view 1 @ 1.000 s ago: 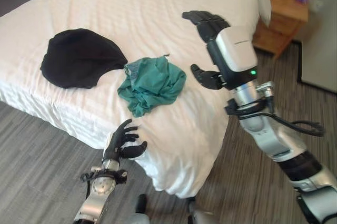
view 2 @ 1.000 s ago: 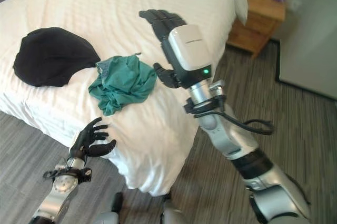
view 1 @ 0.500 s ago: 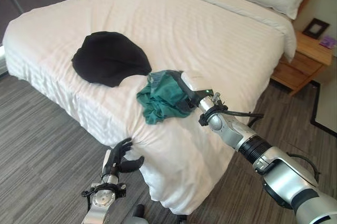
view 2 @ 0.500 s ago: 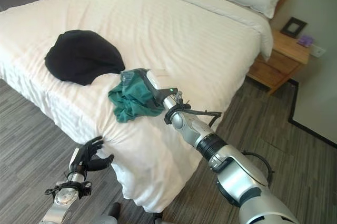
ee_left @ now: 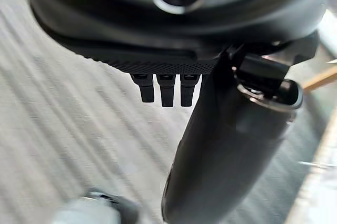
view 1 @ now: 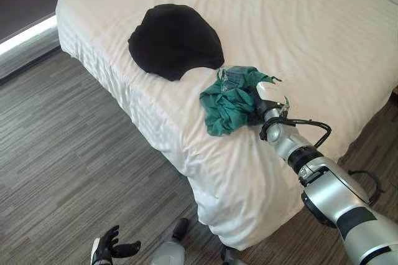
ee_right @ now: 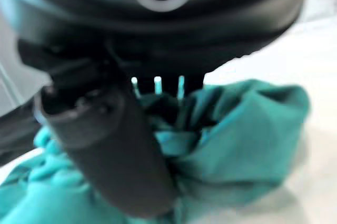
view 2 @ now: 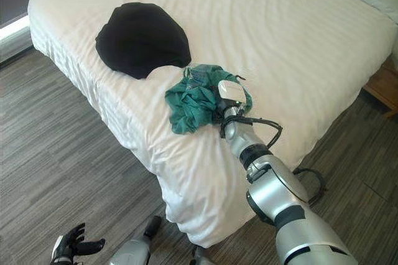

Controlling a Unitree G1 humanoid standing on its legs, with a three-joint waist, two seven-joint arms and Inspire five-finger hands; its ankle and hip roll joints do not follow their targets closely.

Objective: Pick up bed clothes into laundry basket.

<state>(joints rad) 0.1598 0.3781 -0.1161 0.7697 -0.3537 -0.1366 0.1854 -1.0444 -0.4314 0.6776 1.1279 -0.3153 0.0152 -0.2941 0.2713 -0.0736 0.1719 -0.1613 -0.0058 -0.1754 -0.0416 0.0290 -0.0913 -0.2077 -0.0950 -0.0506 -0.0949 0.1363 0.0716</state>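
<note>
On the near corner of the bed [view 1: 323,41], my right robot hand [view 2: 229,92] is lying against a crumpled green garment [view 1: 231,100], reaching in from the bed's edge with my arm stretched across the white sheet. Seen from my right wrist, my thumb [ee_right: 113,150] is pressing down into the green folds and my fingers are burying themselves in the cloth ahead, so I am not able to tell whether they are curling round it or lying straight. The garment is sitting bunched in a heap on the sheet, close to the corner, with a paler patch showing at its far end. Just beyond it, touching or nearly touching its far edge, a black garment [view 1: 176,40] is lying in a rounded, flattened mound on the same sheet, nearer the side of the bed that faces the grey wood-grain floor [view 1: 74,147]. Both pieces are resting on the bed. Down low, near the floor and well apart from the bed, my left robot hand [view 1: 107,249] is hanging with its fingers loosely spread and its thumb standing out to the side, holding nothing; from my left wrist I am seeing its thumb [ee_left: 226,150] and short fingertips [ee_left: 167,90] pointing out over the striped floor.
</note>
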